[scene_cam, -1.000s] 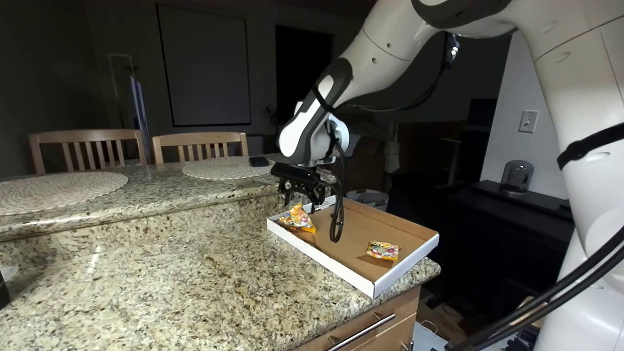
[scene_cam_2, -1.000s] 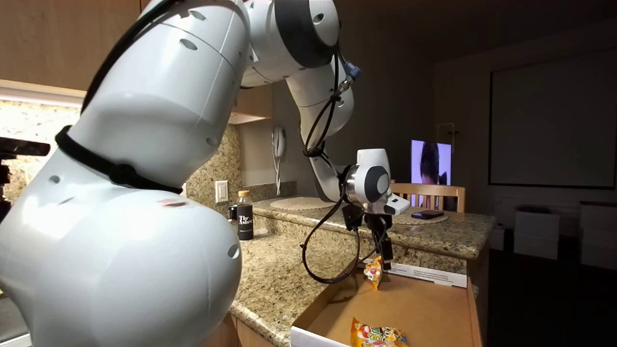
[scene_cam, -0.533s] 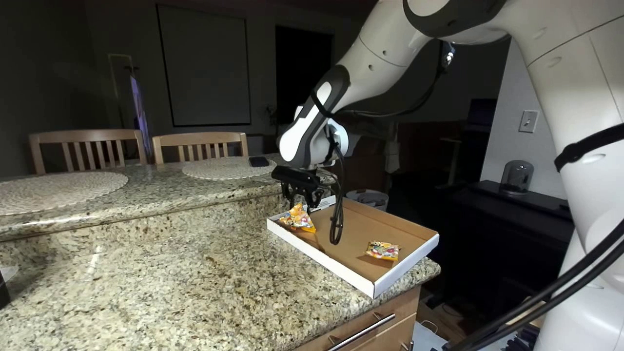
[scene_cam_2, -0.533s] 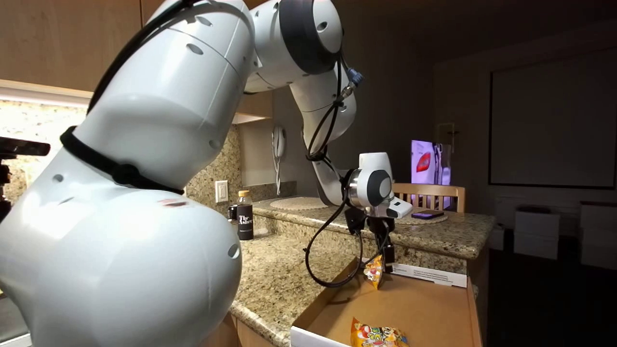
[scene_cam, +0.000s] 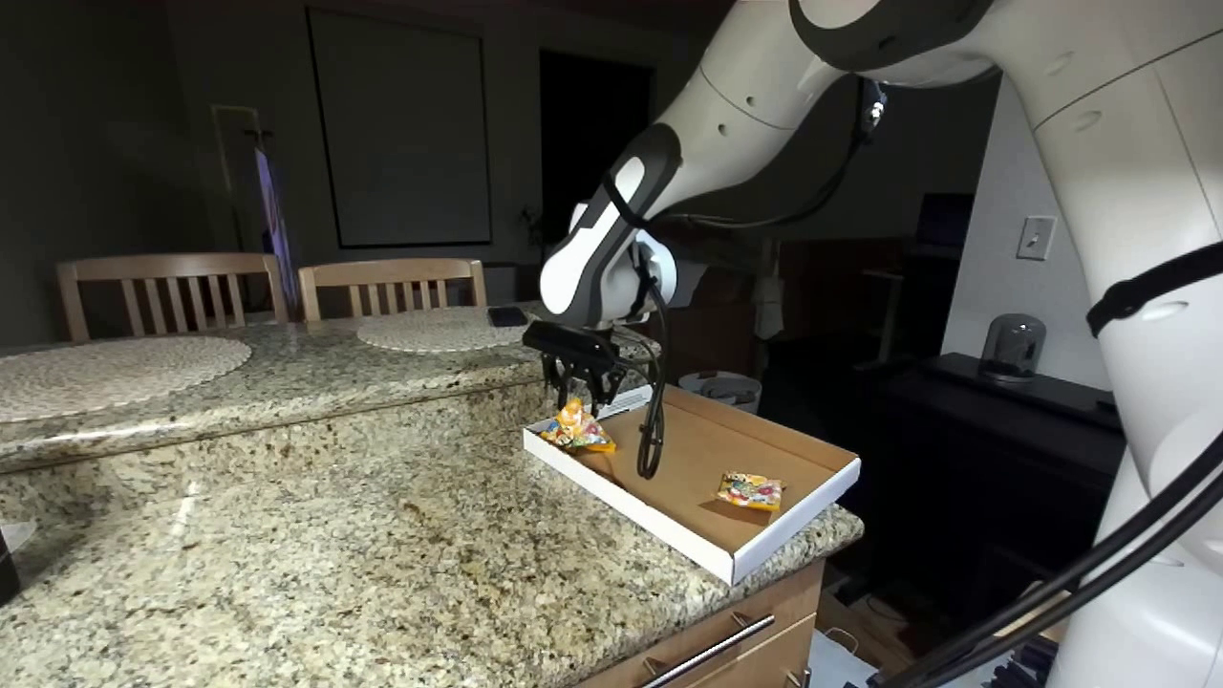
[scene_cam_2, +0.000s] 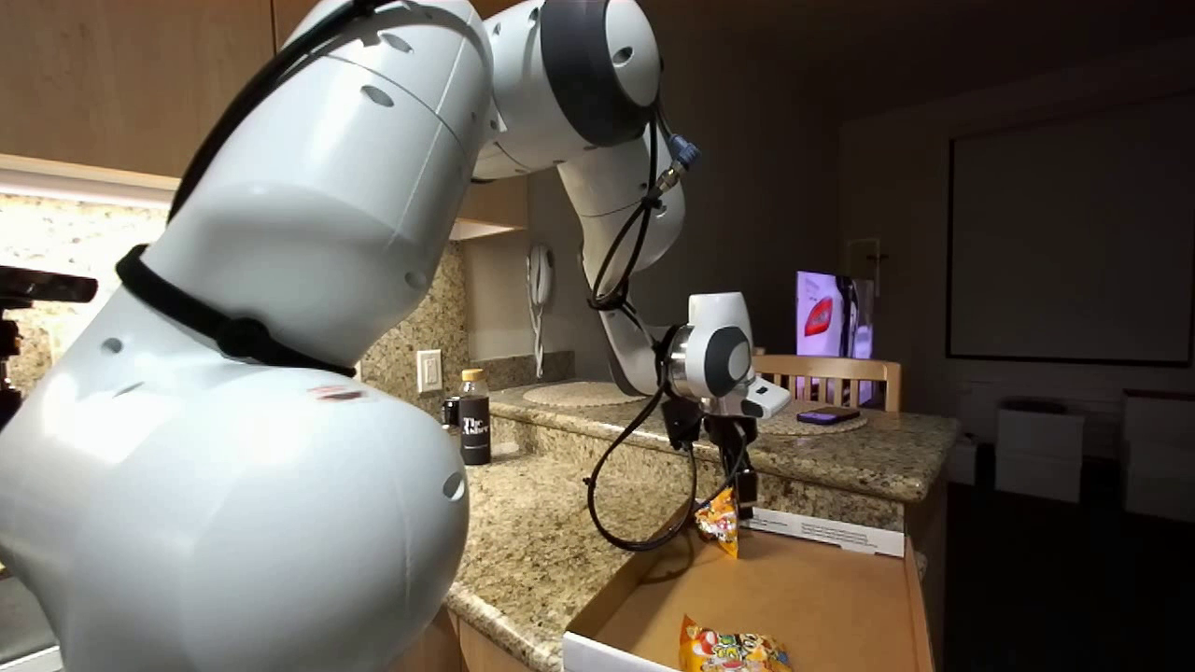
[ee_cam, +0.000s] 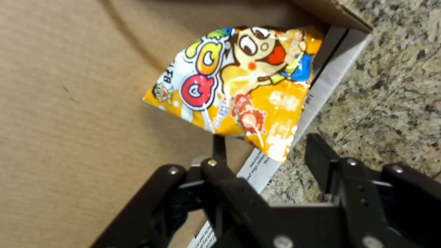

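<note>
My gripper point(ee_cam: 265, 139) is open, its two black fingers wide apart with nothing held between them. An orange candy packet point(ee_cam: 241, 82) with cartoon print lies just beyond the fingertips in the wrist view. It leans in a corner of a shallow cardboard box point(ee_cam: 69, 144). The left finger in that view meets the packet's lower edge; whether they touch I cannot tell. The right finger is over granite outside the box wall. In both exterior views the gripper point(scene_cam: 581, 394) point(scene_cam_2: 738, 493) is low over the packet point(scene_cam: 578, 430) point(scene_cam_2: 719, 525). A second orange packet point(scene_cam: 750, 490) point(scene_cam_2: 733, 651) lies flat in the box.
The box has low white walls point(scene_cam: 635, 514) and sits at the granite counter's point(scene_cam: 382, 554) corner. A raised ledge point(scene_cam: 315, 382) runs behind it, with woven placemats point(scene_cam: 439, 330) and a phone point(scene_cam: 507, 316). A dark bottle point(scene_cam_2: 474, 420) stands farther along. A cable loop hangs beside the gripper.
Over the last second the gripper has dipped, then shifted slightly to the left in both exterior views. The nearest packet has shifted and tilted a little to the left. The second packet has not moved.
</note>
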Tool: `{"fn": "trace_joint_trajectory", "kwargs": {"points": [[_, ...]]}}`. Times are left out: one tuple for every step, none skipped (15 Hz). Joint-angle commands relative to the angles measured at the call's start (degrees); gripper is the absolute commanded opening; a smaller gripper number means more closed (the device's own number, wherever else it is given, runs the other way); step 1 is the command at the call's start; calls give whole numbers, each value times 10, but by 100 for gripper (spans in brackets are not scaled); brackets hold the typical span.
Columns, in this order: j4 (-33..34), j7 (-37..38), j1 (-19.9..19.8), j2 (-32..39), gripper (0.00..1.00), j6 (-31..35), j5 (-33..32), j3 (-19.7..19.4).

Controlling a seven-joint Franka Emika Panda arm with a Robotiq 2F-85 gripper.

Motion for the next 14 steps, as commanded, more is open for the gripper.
{"fn": "trace_joint_trajectory", "kwargs": {"points": [[-18, -16, 3, -15, 92, 17, 8, -8], [-21, -18, 2, -18, 97, 19, 10, -8], [-23, -21, 1, -20, 99, 19, 13, -5], [-25, -23, 0, -22, 100, 19, 15, -2], [-26, -25, 0, -23, 100, 20, 17, 1], [-29, -28, 1, -26, 100, 19, 18, 4], [-30, -30, 1, -28, 100, 19, 19, 8], [-31, -32, 1, -29, 100, 16, 20, 11], [-30, -30, 3, -29, 100, 13, 20, 13], [-28, -27, 4, -28, 100, 6, 20, 15], [-29, -28, 4, -28, 100, 4, 21, 17], [-27, -25, 7, -26, 100, 0, 17, 16], [-26, -21, 9, -23, 75, -1, 14, 14], [-25, -21, 9, -22, 74, -3, 14, 14]]}}
